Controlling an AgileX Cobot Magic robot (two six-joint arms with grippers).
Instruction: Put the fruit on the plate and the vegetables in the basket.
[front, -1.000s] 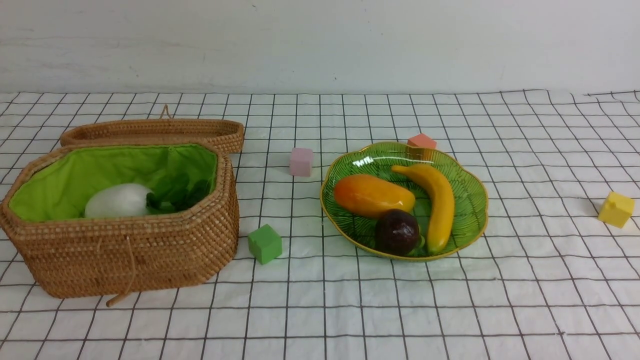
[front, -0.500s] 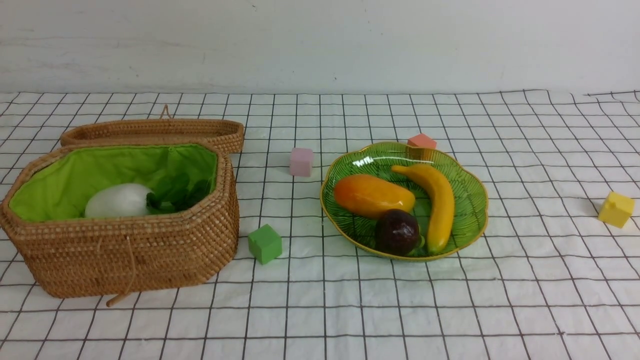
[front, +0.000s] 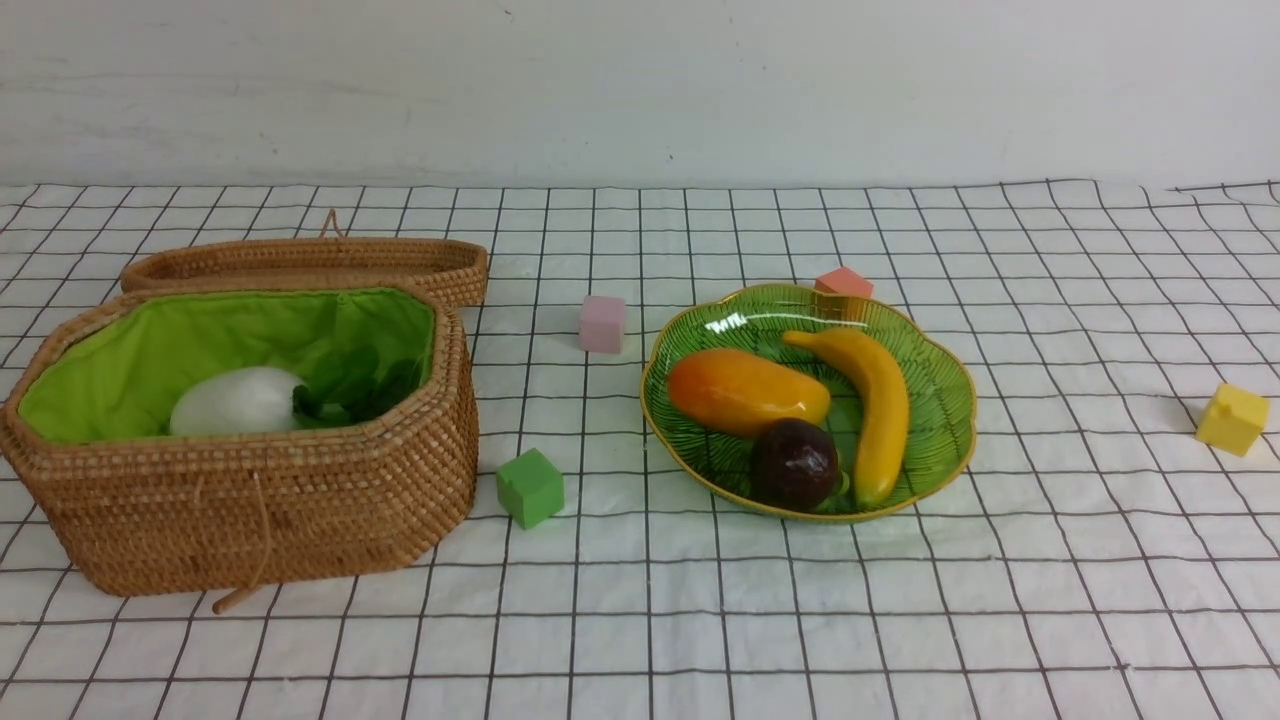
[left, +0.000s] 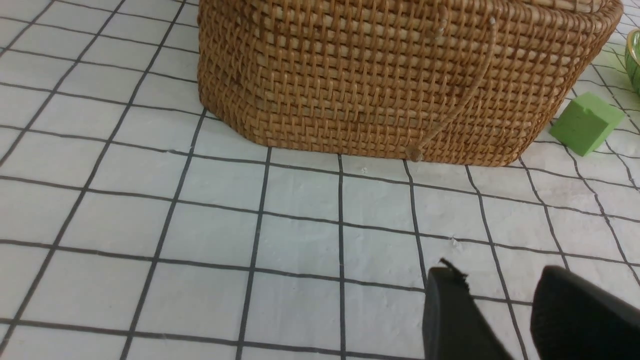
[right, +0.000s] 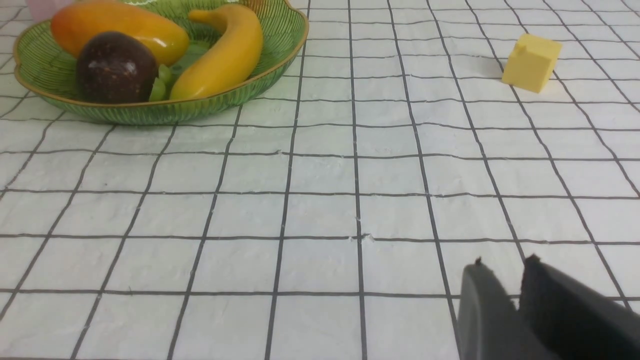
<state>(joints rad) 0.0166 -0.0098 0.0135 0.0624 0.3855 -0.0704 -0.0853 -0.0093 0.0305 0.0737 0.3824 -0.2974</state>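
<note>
Nothing has shifted across the last second: banana (front: 875, 410), mango (front: 745, 390) and maroon fruit (front: 794, 463) lie on the plate (front: 945, 395), and the white vegetable (front: 235, 402) sits in the basket (front: 250, 520). The left gripper (left: 500, 295) hangs slightly parted and empty, the right gripper (right: 502, 280) nearly closed and empty. Sorting looks finished.

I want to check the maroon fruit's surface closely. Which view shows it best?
The right wrist view: the maroon fruit sits large and near on the plate, its speckled skin visible. The front view shows it whole but smaller, beside the banana. The left wrist view misses it.
</note>
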